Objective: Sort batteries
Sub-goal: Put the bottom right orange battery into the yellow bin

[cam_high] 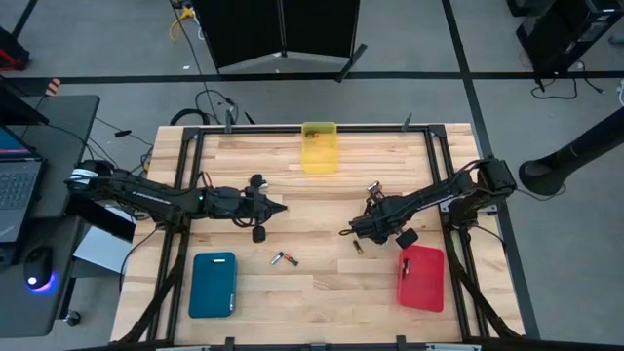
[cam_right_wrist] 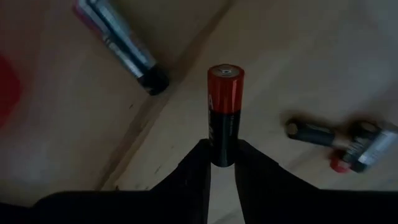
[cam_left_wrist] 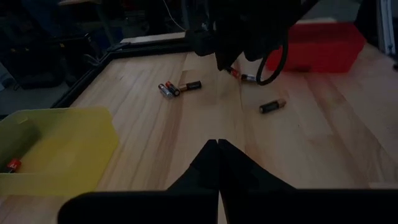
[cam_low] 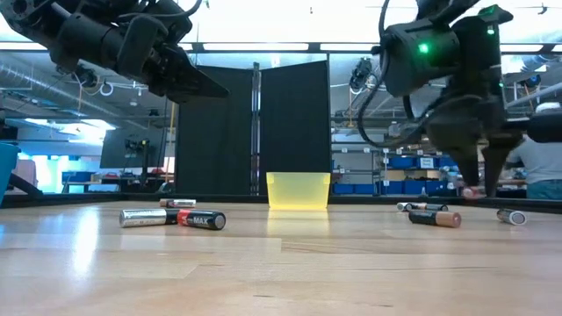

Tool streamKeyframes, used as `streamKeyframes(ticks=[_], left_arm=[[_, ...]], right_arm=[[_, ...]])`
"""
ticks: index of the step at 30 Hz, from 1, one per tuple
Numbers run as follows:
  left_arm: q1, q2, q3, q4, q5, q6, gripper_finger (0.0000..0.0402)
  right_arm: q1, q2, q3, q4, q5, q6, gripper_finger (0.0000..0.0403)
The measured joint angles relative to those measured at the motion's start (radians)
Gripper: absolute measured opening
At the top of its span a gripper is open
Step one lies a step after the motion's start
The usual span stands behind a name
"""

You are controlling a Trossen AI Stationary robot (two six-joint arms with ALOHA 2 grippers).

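The right gripper (cam_high: 353, 232) hangs low over the table (cam_high: 322, 292), right of the table's middle and near the red tray (cam_high: 421, 278). Its two fingers pinch a battery (cam_right_wrist: 225, 112) with a red upper part and a black lower part; in the right wrist view this battery stands out straight from between the fingertips. Close by the gripper, loose batteries lie on the wood: one just beside it (cam_high: 358, 248) toward the near edge, and in the low view three more lie on the table beneath it, a silvery one (cam_low: 418, 207), a dark one with a copper end (cam_low: 435, 219) and another farther right (cam_low: 512, 216).

The left gripper (cam_high: 283, 207) is held above the table left of its middle, its fingers pressed together with nothing between them; in the left wrist view the two tips meet in a point.

Two batteries (cam_high: 285, 259) lie end to end between the arms, toward the near edge, one silvery and one dark with red lettering (cam_low: 201, 219). Another small one (cam_low: 178, 203) lies farther back in the low view.

The yellow tray (cam_high: 319, 147) sits at the middle of the far edge, with a battery (cam_left_wrist: 13, 165) showing inside it in the left wrist view. The blue tray (cam_high: 213, 284) sits near the near-left corner, the red tray near the near-right corner.
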Motion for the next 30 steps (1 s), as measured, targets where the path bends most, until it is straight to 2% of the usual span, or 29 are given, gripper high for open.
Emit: streamKeyframes(ticks=[4, 7, 10, 14, 17, 20, 23, 30], left_arm=[[0.000, 0.005, 0.000, 0.017, 0.000, -0.005, 0.0005], [0.001, 0.041, 0.000, 0.078, 0.000, -0.021, 0.0005], [0.001, 0.099, 0.000, 0.172, 0.001, -0.023, 0.0005], [0.011, 0.174, 0.000, 0.289, 0.009, -0.024, 0.0005], [0.046, 0.217, 0.000, 0.375, 0.118, -0.064, 0.0005], [0.084, 0.238, 0.000, 0.419, 0.217, -0.104, 0.0005], [0.116, 0.242, 0.000, 0.422, 0.218, -0.108, 0.0005], [0.188, 0.243, 0.000, 0.425, 0.220, -0.105, 0.0005]], right_arm=[[-0.019, -0.059, 0.026, 0.026, 0.009, 0.090, 0.0061], [-0.028, -0.129, 0.032, 0.087, 0.097, 0.157, 0.0064], [-0.050, -0.203, 0.032, 0.191, 0.180, 0.214, 0.0066], [-0.123, -0.263, 0.033, 0.369, 0.184, 0.243, 0.0058], [-0.205, -0.264, 0.033, 0.493, 0.177, 0.233, 0.0058], [-0.299, -0.230, 0.062, 0.533, 0.136, 0.195, 0.0058], [-0.389, -0.159, 0.151, 0.518, 0.095, 0.148, 0.0058], [-0.575, 0.101, 0.514, 0.371, -0.018, -0.023, 0.0058]])
